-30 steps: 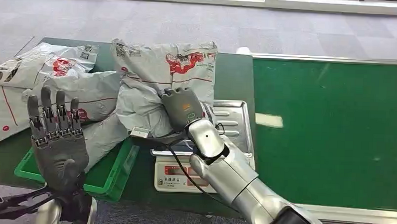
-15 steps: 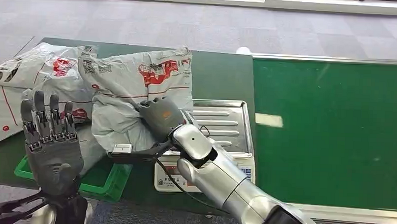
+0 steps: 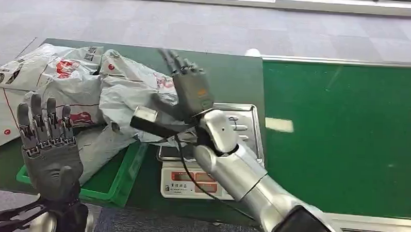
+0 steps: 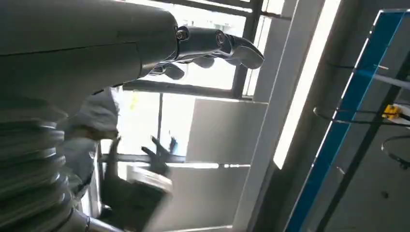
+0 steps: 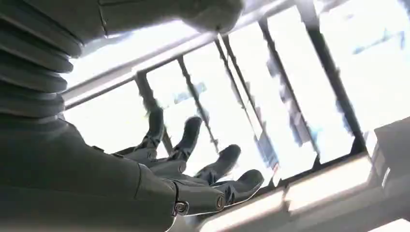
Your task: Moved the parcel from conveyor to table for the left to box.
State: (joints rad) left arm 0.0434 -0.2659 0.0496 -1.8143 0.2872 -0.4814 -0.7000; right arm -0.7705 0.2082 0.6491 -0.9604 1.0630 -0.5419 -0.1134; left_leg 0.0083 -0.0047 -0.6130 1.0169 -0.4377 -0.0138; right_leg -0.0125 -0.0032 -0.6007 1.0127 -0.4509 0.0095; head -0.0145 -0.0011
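Item: grey parcel [image 3: 126,100], crumpled poly mailer with red print. Location: set down on the dark green table [image 3: 236,76], leaning on other grey mailers [image 3: 45,71] and overhanging the green crate [image 3: 111,182]; one edge lies just beside the tray of the weighing scale [image 3: 241,130]. It is no longer on the conveyor belt [image 3: 342,136], where nothing is seen apart from a pale patch.

Right hand [image 3: 189,87]: raised above the parcel, fingers spread and pointing up, nothing held; the same spread is confirmed in the right wrist view [image 5: 193,169].

Left hand [image 3: 50,146]: lifted at the near edge of the crate, palm turned toward the head camera, fingers straight and apart, nothing held.

Progress: the transfer from belt to table is judged done. Left to do: pick-up by the left hand and boxing.

Obscured: part of the parcel's edge is covered by the right wrist and its dark camera bracket. Whether the parcel touches the scale tray cannot be told. The crate's contents are largely hidden beneath mailers. Both wrist views are directed at windows and ceiling, and blurred.
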